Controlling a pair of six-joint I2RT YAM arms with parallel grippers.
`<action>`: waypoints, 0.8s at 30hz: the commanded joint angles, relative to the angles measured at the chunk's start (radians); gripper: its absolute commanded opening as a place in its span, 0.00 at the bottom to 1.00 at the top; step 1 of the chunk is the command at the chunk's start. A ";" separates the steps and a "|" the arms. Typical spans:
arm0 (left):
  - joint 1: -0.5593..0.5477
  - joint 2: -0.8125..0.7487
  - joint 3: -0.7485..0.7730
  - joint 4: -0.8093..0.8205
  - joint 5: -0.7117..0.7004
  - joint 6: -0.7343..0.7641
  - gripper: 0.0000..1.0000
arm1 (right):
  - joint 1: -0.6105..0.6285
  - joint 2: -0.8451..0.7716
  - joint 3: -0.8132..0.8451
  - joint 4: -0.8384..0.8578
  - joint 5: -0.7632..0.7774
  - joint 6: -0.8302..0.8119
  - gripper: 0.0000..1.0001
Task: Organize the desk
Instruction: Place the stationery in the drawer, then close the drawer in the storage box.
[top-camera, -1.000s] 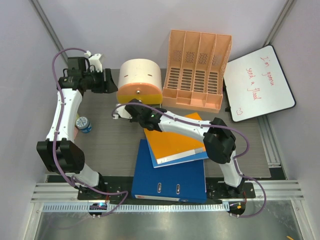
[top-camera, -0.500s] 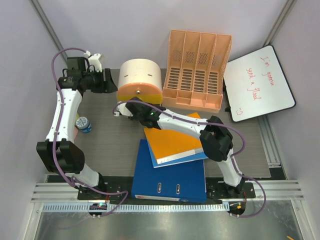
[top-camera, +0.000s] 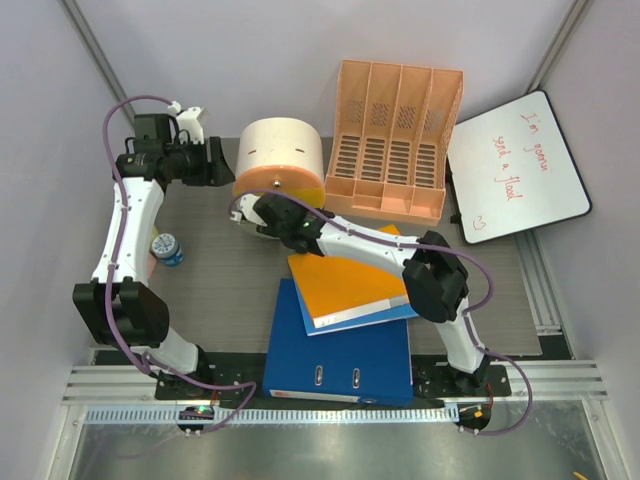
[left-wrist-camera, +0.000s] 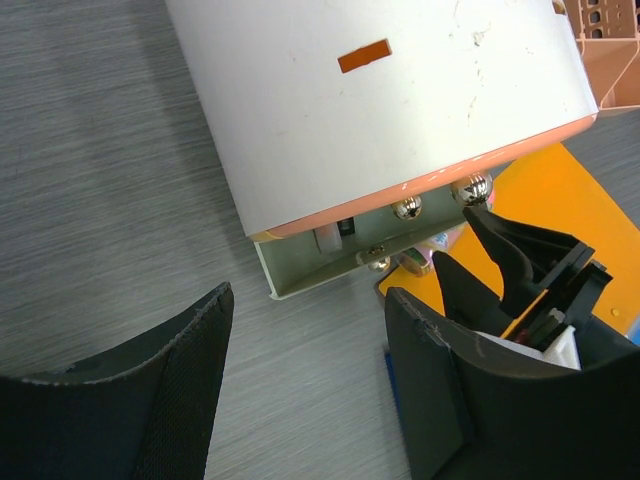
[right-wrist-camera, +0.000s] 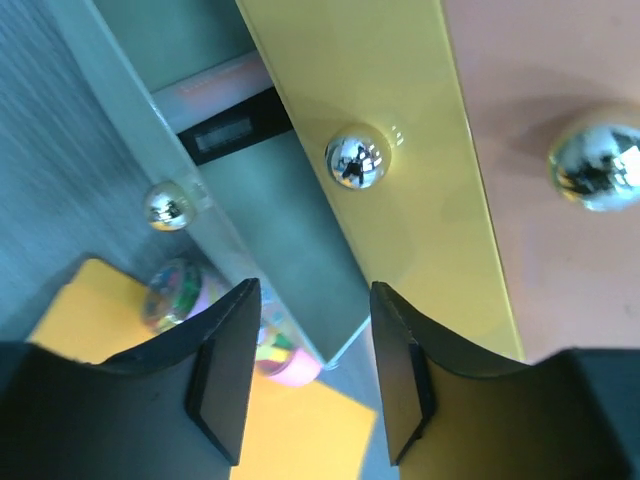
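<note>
At the near edge of the desk, a blue binder is being overlapped by an orange folder. Farther in, the right gripper is being held parted and empty before the drawer unit, whose bottom drawer is standing ajar, likely for stowing. The left gripper, likewise parted and empty, is being held near the unit's left side, perhaps to brace it. The drawer's pinkish contents are being blurred beyond naming.

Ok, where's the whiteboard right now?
In the top view, the whiteboard lies at the far right, just right of the peach file sorter.
</note>
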 joint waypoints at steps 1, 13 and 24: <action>0.006 -0.029 0.015 0.050 0.026 -0.019 0.63 | 0.002 -0.112 0.084 -0.093 -0.063 0.330 0.48; -0.006 0.117 0.275 0.271 -0.005 -0.257 0.61 | 0.020 -0.223 -0.275 0.132 -0.182 1.065 0.46; -0.121 0.246 0.297 0.367 0.014 -0.284 0.61 | 0.025 -0.163 -0.279 0.263 -0.141 1.070 0.47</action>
